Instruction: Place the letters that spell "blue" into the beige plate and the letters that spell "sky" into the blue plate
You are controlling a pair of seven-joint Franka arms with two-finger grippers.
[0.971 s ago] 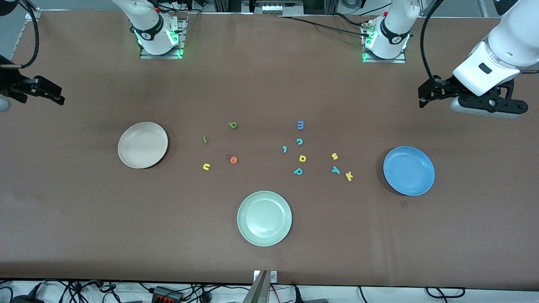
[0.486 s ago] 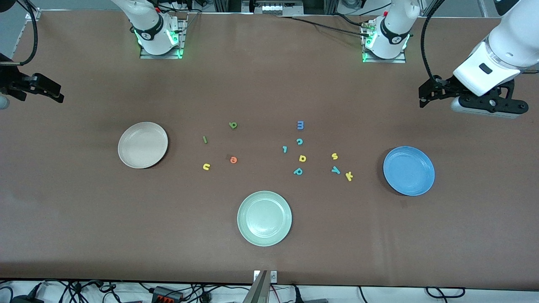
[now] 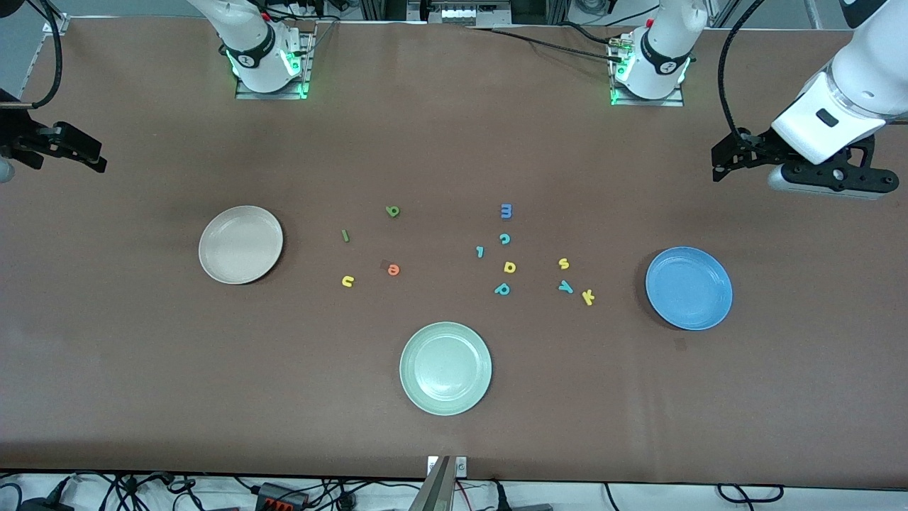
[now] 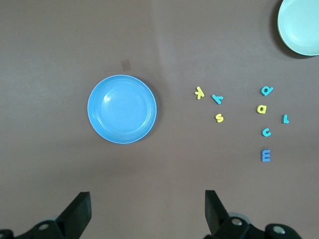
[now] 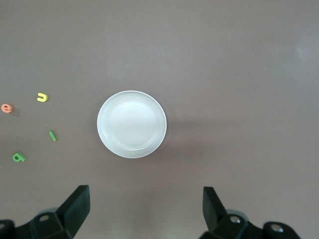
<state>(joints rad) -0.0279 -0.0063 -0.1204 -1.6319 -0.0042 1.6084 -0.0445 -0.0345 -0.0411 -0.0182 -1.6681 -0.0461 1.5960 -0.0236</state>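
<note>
Barely shifted: left gripper (image 3: pixel 723 167), spread, empty, high, clear of blue plate (image 3: pixel 689 288); right gripper (image 3: pixel 96 157) likewise spread. Lettered s (image 3: pixel 564 264), y (image 3: pixel 565 287), k (image 3: pixel 588 297) beside blue plate; sorting unstarted.

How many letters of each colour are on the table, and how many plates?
Yellow letters: 4
Teal letters: 4
Green letters: 2
Orange letters: 1
Blue letters: 1
Plates: 3
Total: 12 letters and 3 plates, 15 things.
</note>
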